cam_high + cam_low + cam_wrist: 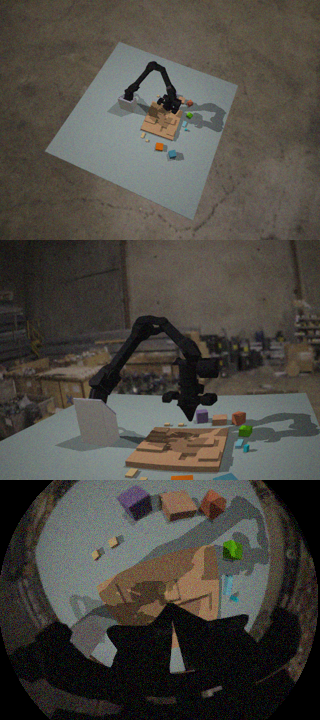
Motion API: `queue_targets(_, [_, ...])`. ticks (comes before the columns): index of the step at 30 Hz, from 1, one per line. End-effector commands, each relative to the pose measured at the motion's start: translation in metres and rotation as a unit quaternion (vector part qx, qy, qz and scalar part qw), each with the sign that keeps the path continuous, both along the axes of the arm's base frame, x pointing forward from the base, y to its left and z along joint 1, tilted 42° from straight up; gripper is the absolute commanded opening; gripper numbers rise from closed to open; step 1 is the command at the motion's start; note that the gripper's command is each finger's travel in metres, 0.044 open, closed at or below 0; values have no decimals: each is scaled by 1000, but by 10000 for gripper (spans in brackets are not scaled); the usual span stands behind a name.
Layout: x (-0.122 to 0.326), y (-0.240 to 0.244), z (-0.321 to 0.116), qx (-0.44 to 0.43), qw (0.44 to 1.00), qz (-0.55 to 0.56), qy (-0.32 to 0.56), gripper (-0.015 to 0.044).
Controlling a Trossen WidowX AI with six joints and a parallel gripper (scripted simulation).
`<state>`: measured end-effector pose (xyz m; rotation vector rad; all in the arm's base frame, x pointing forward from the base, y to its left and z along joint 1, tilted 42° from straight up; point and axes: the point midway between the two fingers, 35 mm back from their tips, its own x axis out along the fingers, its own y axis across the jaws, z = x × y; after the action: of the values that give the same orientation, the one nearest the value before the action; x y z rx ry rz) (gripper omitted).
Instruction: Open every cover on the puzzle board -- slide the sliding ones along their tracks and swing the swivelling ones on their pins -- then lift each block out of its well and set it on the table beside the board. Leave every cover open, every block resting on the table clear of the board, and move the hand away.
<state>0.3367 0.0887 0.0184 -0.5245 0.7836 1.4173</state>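
Observation:
The wooden puzzle board (155,130) (155,460) (204,562) lies flat. Raised covers show at its left (151,446), right of centre (202,442) and front right (209,454). An open well (186,455) shows near the front. Shadow darkens the back; a small pale piece (132,591) there is unclear. Small yellow blocks (142,135) (131,472) lie before the board, and two more (167,424) (180,424) (96,554) (114,542) behind it. My gripper (190,420) (170,606) is shut and empty, above the board's back part.
Purple (201,416) (134,502), tan (219,420) (178,505) and red (238,418) (213,504) blocks stand behind the board. Green (189,115) (245,430), light blue (184,124) and teal (185,129) pieces lie right. Orange (159,146) and blue (172,154) blocks are in front.

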Motion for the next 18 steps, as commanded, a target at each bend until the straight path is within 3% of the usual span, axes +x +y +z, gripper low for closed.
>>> queue_targets(1, [-4, 5, 2, 3, 1000, -6, 8, 0])
queue_targets(18, [-7, 40, -34, 5, 1000, -6, 8, 0])
